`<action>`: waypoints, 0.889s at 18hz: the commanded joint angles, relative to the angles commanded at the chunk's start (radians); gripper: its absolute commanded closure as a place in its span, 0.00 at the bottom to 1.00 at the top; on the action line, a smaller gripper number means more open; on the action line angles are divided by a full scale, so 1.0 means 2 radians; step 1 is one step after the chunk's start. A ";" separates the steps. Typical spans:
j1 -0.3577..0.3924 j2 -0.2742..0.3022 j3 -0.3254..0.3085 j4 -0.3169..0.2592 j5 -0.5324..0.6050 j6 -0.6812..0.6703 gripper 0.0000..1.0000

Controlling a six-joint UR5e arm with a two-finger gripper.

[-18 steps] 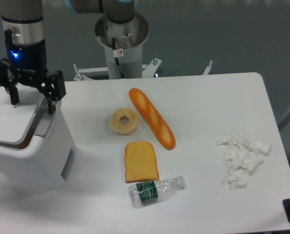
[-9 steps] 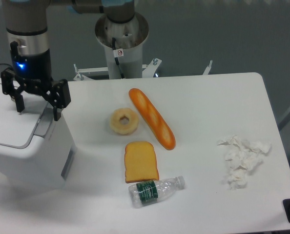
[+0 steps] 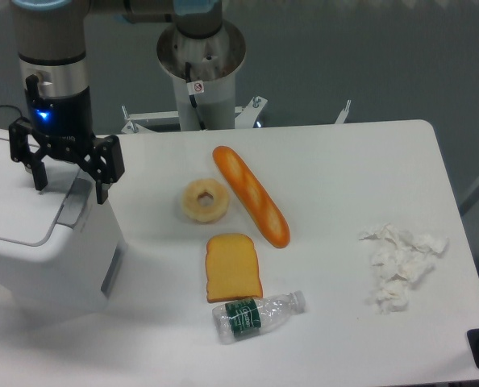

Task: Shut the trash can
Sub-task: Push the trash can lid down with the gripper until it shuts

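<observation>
The trash can is a large white boxy bin at the left edge of the table, with its flat white lid lying down on top and a grey latch panel on its right side. My gripper hangs open over the lid's right rim, one finger over the lid and the other just past the bin's right edge. It holds nothing. The fingertips are close to the lid; I cannot tell whether they touch it.
On the white table lie a donut, a long baguette, a slice of toast, a small plastic bottle and crumpled white tissue at the right. The arm's grey base column stands behind the table.
My gripper has moved right and slightly down, staying open. The lid, which was raised with a gap along its right edge, now lies flat on the bin.
</observation>
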 joint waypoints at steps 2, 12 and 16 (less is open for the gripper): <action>0.000 -0.003 0.001 0.000 0.000 0.000 0.00; 0.004 -0.003 0.008 0.000 -0.001 -0.002 0.00; 0.014 -0.004 0.008 0.000 -0.002 0.001 0.00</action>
